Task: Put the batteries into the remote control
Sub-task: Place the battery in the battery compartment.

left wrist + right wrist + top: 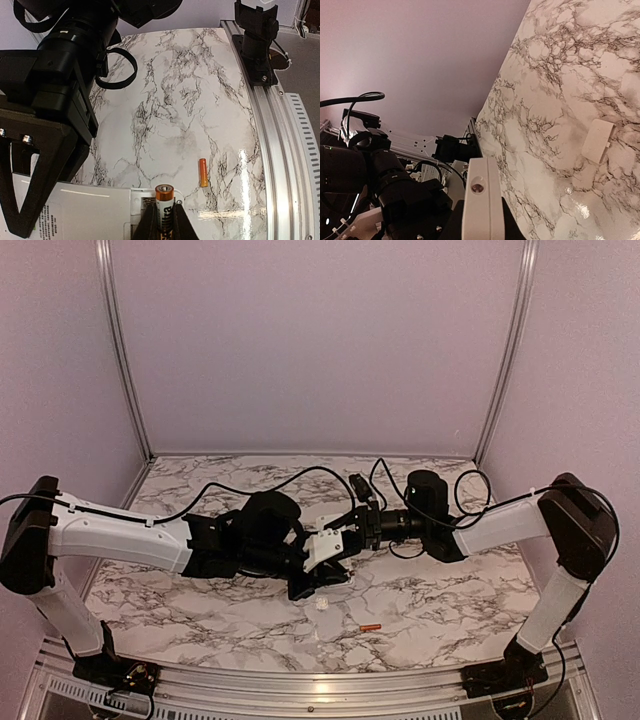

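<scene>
My right gripper is shut on the white remote control and holds it above the table; the right wrist view shows the remote end-on between my fingers. My left gripper is shut on a copper-topped battery, whose tip is at the remote's open battery compartment. The remote's plain white back lies to the left. The orange-red battery lies loose on the marble, and also shows in the top view. My left gripper is right at the remote.
A small white battery cover lies on the marble table; it shows in the top view near the orange battery. The right arm's black wrist and cable hang close over the remote. An aluminium rail edges the table.
</scene>
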Tool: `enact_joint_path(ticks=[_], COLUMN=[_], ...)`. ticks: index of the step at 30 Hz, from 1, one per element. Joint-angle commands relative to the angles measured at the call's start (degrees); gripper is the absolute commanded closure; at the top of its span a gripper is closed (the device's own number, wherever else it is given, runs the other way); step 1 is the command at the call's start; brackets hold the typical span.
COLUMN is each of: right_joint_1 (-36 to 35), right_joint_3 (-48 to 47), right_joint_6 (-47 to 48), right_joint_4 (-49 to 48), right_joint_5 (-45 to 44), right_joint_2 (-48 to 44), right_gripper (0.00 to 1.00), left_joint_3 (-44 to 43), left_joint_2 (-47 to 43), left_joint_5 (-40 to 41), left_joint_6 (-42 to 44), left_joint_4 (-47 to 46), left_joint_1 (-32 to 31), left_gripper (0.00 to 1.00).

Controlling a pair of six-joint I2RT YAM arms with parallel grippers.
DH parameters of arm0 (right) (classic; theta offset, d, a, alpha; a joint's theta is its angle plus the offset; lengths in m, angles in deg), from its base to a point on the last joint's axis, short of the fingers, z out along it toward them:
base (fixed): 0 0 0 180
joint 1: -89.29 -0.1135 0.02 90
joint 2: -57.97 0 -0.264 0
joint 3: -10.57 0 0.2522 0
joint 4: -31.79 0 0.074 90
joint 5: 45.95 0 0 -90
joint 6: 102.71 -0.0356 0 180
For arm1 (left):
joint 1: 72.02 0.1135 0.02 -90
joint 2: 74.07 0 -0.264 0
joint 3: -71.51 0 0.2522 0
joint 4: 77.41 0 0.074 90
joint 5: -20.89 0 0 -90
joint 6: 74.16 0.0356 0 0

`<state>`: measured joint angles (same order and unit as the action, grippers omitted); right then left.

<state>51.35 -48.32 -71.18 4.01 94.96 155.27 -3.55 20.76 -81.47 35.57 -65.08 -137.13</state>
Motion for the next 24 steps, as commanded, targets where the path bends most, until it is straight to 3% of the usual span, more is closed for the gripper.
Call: enact_joint_path(ticks=[1, 13, 24], right_joint_1=[-0.5, 0.3, 0.4], right_joint_3=[-1.7, -2.1, -2.6], right_joint_6=[-0.2, 1.9, 2.4], right_joint_4=[-2.1, 0.9, 1.7], right_joint_5=[1.4, 1.0, 0.8], right_joint_2=[-0.9, -2.4, -2.6], right_gripper=[1.00, 1.00, 1.00], left_joint_3=[1.3, 0.5, -6.0], left_joint_2=[0.7, 2.6, 9.8], left_joint_5=[1.6, 5.9, 9.5], left_joint_6=[-0.5, -0.6, -0.6], left_joint_4=[4.4, 13.2, 23.7], left_joint_1=[-0.2, -0.2, -0.2], left_gripper=[1.00, 1.00, 1.00])
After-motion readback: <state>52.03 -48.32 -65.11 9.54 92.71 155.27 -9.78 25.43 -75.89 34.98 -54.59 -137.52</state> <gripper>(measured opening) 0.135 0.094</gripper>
